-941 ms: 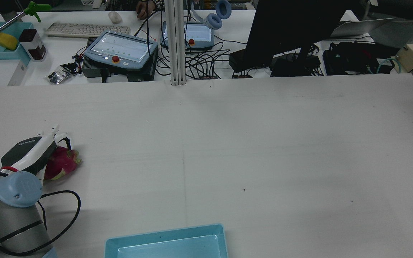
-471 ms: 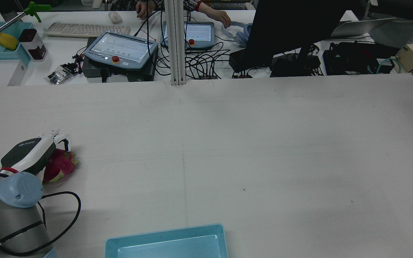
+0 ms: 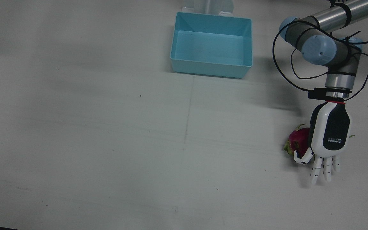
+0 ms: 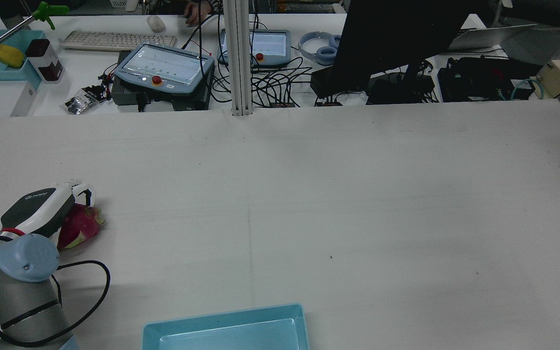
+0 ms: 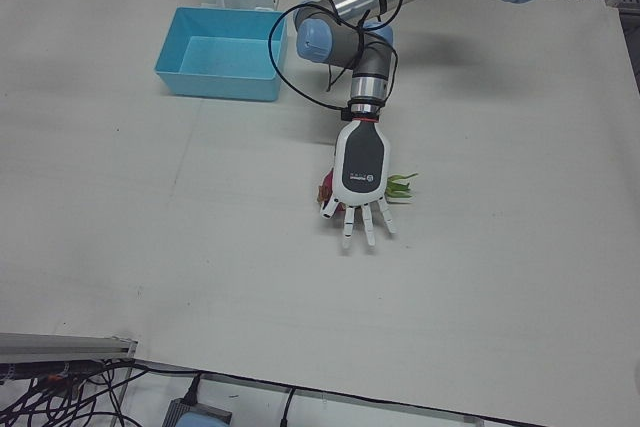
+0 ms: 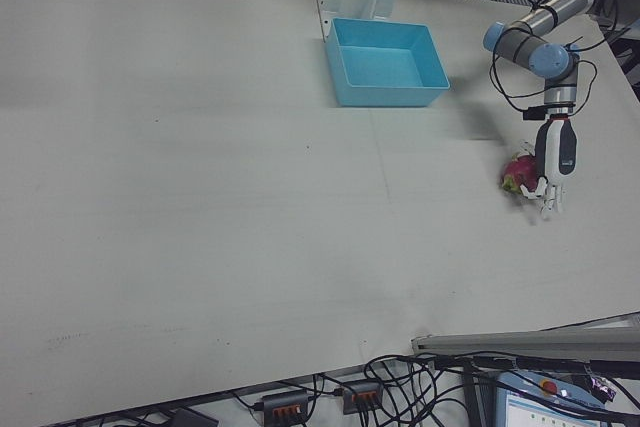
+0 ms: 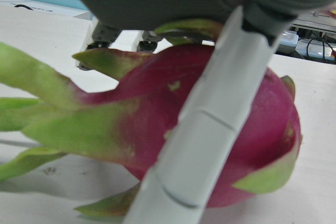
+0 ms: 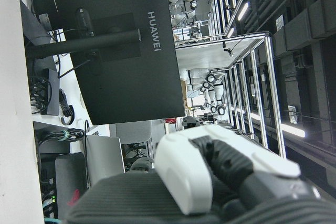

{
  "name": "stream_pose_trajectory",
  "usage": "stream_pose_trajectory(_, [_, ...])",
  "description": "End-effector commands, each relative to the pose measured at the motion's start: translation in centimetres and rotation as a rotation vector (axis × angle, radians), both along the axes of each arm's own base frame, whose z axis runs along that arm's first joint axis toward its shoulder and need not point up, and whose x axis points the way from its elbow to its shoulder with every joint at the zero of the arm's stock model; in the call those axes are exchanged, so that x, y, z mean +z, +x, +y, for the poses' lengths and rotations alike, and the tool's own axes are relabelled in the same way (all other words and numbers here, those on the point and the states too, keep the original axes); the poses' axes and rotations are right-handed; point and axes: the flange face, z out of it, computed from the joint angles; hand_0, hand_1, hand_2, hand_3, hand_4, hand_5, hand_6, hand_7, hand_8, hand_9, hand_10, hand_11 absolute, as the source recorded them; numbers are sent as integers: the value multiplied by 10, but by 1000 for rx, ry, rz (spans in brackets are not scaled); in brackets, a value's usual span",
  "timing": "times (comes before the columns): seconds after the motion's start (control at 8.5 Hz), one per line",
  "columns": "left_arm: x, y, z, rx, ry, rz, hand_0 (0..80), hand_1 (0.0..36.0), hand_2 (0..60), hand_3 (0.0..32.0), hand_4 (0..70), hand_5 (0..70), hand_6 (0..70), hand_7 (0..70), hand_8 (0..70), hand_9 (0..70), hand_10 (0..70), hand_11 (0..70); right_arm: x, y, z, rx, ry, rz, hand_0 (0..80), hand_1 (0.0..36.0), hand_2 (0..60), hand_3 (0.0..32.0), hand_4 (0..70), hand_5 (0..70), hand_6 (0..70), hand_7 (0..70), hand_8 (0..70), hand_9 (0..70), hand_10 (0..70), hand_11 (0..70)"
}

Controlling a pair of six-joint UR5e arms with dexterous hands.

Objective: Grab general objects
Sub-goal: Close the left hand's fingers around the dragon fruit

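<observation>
Here the left robot hand, glossy white and black, hovered with fingers spread over a scaly magenta dragon fruit near the counter edge. It half hid the fruit, and the right robot hand's state was unclear.

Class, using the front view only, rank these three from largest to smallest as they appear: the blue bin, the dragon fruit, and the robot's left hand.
1. blue bin, clearly largest.
2. left hand.
3. dragon fruit, smallest as seen, though the hand hides part of it and sits nearer the camera, so their true sizes stay unsure.
</observation>
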Motion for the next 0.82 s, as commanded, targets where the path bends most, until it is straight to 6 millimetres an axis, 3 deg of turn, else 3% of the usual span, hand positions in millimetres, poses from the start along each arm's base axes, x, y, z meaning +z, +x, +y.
stream_pose_trajectory(0.0, [9,0,-2,-17,-5,-21,800,275,34,138,172,700,112,316,167,79,50,97,0,0,0,1,1,0,0,0,0,0,0,0,0,0,0,0,0,0])
stream_pose_trajectory(0.12, [10,-1,-2,-20,-6,-24,800,231,55,0,379,700,271,507,279,231,106,170,0,0,0,1,1,0,0,0,0,0,0,0,0,0,0,0,0,0])
stream_pose_trajectory(0.35, [13,-1,-2,-20,-9,-29,800,210,62,0,488,700,385,655,366,350,154,235,0,0,0,1,1,0,0,0,0,0,0,0,0,0,0,0,0,0])
stream_pose_trajectory(0.47, [13,-1,-2,-20,-10,-30,800,206,73,0,529,700,457,700,415,418,232,349,0,0,0,1,-1,0,0,0,0,0,0,0,0,0,0,0,0,0])
stream_pose_trajectory(0.71, [1,-3,-1,-19,-10,-9,800,214,96,0,563,700,517,700,463,485,297,438,-1,0,-1,-1,1,0,0,0,0,0,0,0,0,0,0,0,0,0])
